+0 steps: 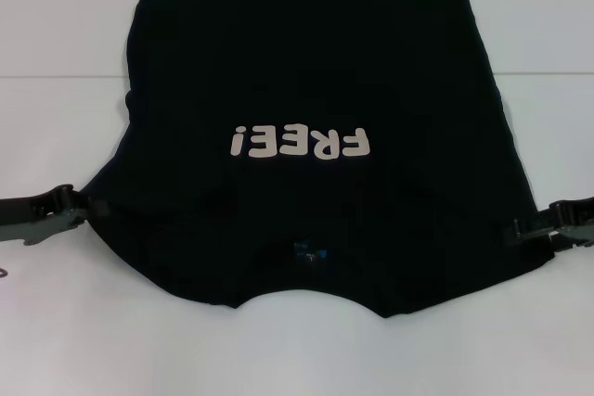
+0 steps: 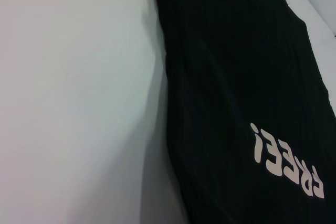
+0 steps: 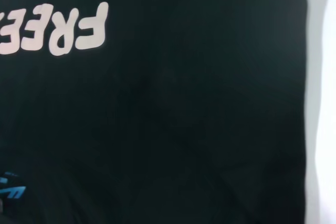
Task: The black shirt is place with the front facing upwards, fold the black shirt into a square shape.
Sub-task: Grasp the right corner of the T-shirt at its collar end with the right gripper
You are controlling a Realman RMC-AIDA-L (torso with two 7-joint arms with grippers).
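Observation:
The black shirt (image 1: 316,62) lies front up on the white table, with its collar towards me. Its off-white "FREE!" lettering (image 1: 300,141) reads upside down, and the blue neck label (image 1: 309,252) shows at the collar. My left gripper (image 1: 91,211) is at the shirt's left shoulder edge and is shut on the cloth. My right gripper (image 1: 522,229) is at the right shoulder edge and is shut on the cloth. The sleeves do not show. The shirt fills the right half of the left wrist view (image 2: 236,66) and most of the right wrist view (image 3: 184,119); neither shows its own fingers.
The white table (image 1: 56,34) surrounds the shirt on the left, on the right and in front of the collar. The shirt's far hem runs out of the head view at the top.

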